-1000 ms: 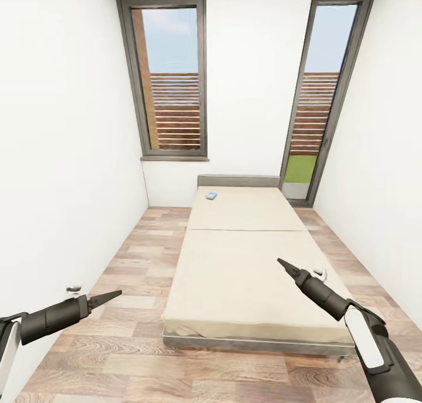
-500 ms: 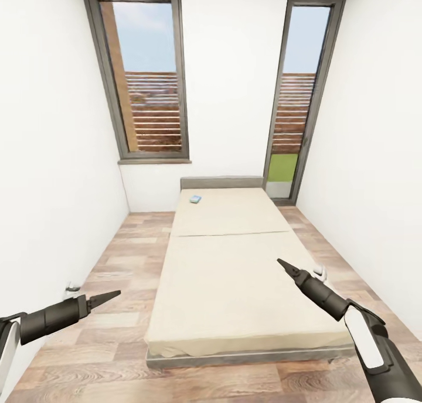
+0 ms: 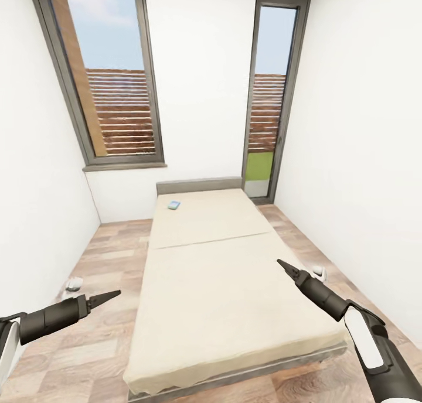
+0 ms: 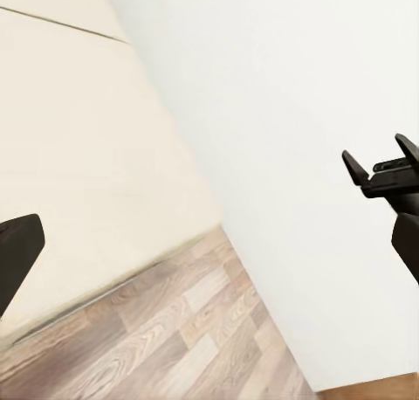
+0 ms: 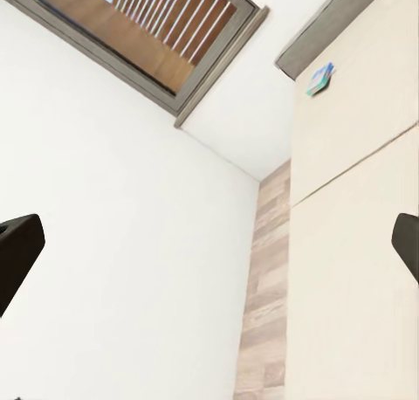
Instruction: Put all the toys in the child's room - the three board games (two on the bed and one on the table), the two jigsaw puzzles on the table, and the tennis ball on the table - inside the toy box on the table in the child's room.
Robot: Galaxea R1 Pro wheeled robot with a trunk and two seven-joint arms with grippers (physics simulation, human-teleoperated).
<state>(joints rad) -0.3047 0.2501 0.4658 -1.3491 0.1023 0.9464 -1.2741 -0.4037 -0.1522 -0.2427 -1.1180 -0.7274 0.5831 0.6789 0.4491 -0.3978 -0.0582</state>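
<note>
I faced the bed [image 3: 223, 286]; one small blue board game [image 3: 174, 204] lay near its headboard [image 3: 199, 185]. My left end effector [image 3: 111, 296] and right end effector [image 3: 283, 266] hung empty, fingers spread wide apart.

beige bed [image 3: 223, 286] in two sections runs away from camera, grey headboard at far wall. small blue board game [image 3: 174, 204] lies near headboard, left side of mattress. left gripper [image 3: 111, 296] held over wood floor [image 3: 88, 344], right gripper [image 3: 282, 265] over mattress, both are open. two tall dark-framed windows behind.
</note>
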